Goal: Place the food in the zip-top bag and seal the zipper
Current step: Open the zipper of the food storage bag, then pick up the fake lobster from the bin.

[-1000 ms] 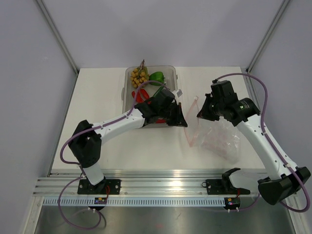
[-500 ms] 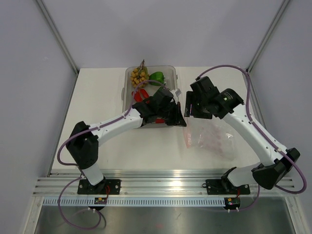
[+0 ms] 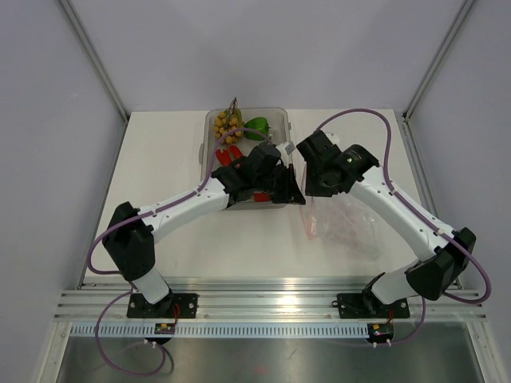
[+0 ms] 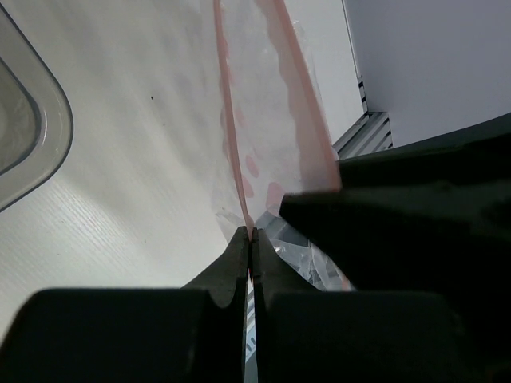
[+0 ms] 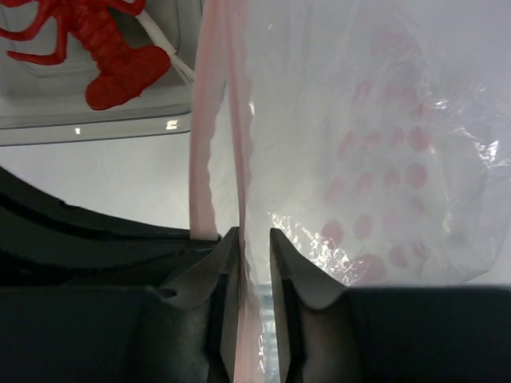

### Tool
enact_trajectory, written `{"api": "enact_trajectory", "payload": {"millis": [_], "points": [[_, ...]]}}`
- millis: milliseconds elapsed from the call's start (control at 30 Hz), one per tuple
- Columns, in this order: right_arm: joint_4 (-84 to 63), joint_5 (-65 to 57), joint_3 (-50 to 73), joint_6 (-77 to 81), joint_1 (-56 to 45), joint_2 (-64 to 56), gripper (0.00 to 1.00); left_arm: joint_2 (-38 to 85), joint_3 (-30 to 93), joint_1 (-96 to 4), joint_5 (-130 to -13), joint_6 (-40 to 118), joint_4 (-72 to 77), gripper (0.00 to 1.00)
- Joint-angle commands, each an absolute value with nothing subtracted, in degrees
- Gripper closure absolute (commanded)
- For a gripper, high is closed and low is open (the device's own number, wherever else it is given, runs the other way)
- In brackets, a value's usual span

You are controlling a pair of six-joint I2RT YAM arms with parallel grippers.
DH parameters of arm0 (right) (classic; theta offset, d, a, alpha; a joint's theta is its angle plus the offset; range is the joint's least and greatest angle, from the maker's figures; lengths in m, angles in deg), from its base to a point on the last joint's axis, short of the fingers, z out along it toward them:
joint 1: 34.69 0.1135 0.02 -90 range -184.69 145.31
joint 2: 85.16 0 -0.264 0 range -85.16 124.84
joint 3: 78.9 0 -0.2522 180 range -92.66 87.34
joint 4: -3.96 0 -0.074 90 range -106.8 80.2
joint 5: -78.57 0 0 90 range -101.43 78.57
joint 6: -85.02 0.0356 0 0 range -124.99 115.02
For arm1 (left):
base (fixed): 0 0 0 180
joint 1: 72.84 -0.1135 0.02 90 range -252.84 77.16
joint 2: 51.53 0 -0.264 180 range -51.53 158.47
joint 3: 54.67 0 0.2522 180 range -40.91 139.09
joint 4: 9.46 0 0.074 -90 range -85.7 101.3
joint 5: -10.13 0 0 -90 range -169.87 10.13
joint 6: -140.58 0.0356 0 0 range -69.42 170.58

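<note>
The clear zip-top bag (image 3: 349, 226) lies on the table right of centre, its pink-red zipper strip (image 3: 309, 227) facing left. My left gripper (image 3: 289, 191) is shut on one pink strip (image 4: 230, 120) of the mouth. My right gripper (image 3: 310, 185) sits close beside it; its jaws stand a narrow gap apart around the other strip (image 5: 239, 120), which lies against one finger. The red lobster (image 3: 230, 155), green pepper (image 3: 256, 126) and yellow balls (image 3: 227, 124) with thin stalks (image 3: 234, 104) lie in the tray. The lobster (image 5: 104, 48) also shows in the right wrist view.
The rigid clear tray (image 3: 281, 120) stands at the back centre, just left of both grippers; its corner (image 4: 36, 120) shows in the left wrist view. The metal rail (image 3: 263, 303) runs along the near table edge.
My right gripper has shifted slightly left beside my left gripper. The bag's lifted mouth has come left with it. The left arm has barely moved.
</note>
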State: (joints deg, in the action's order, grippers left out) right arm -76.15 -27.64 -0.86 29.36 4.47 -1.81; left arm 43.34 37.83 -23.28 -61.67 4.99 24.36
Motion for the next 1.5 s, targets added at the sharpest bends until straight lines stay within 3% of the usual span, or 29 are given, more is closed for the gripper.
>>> {"api": "enact_trajectory", "payload": {"millis": [0, 33, 67, 433, 533, 567, 633, 700, 767, 1000, 1167, 1467], "points": [[-77.12, -33.22, -0.28, 30.78, 4.95, -1.75, 0.84, 40.32, 37.93, -23.09, -61.32, 5.31, 22.58, 1.0], [-77.91, -35.23, -0.28, 31.48, 4.95, -1.92, 0.97, 40.32, 37.67, -23.18, -61.67, 5.75, 22.76, 1.0], [-78.0, -36.21, -0.2, 31.75, 4.95, -2.71, 1.0, 40.32, 37.75, -23.18, -61.94, 6.45, 23.63, 1.0], [-72.48, -40.17, 0.6, 34.03, 4.95, -4.57, 1.0, 44.01, 42.05, -27.83, -62.03, 18.14, 31.72, 0.97], [-74.64, -43.42, -2.29, 35.0, 4.78, -2.72, 1.0, 43.75, 45.04, -28.45, -64.74, 20.95, 36.28, 0.85], [-75.01, -43.69, -3.09, 34.92, 4.43, -1.58, 1.0, 42.79, 45.22, -29.15, -65.27, 21.91, 37.69, 0.71], [-74.4, -43.52, -4.14, 34.31, 3.99, -0.61, 1.0, 41.38, 44.26, -30.29, -65.19, 22.36, 38.31, 0.58], [-74.14, -43.25, -4.85, 34.13, 3.72, 0.18, 1.0, 38.93, 42.77, -32.3, -64.49, 22.36, 38.67, 0.38], [-73.52, -42.9, -5.2, 34.13, 3.63, 1.41, 1.0, 36.82, 41.62, -34.68, -64.31, 21.84, 38.67, 0.32], [-71.5, -40.53, -5.56, 33.43, 3.63, 3.17, 1.0, 30.39, 37.32, -44.78, -65.97, 19.12, 38.58, 0.27], [-69.83, -39.56, -5.12, 32.37, 3.55, 2.21, 1.0, 38.02, 38.8, -53.75, -72.82, 13.42, 41.57, 0.27], [-68.51, -37.28, -5.2, 30.52, 3.55, 0.27, 1.0, 47.52, 39.41, -54.12, -84.52, 3.91, 33.04, 0.28]]}}
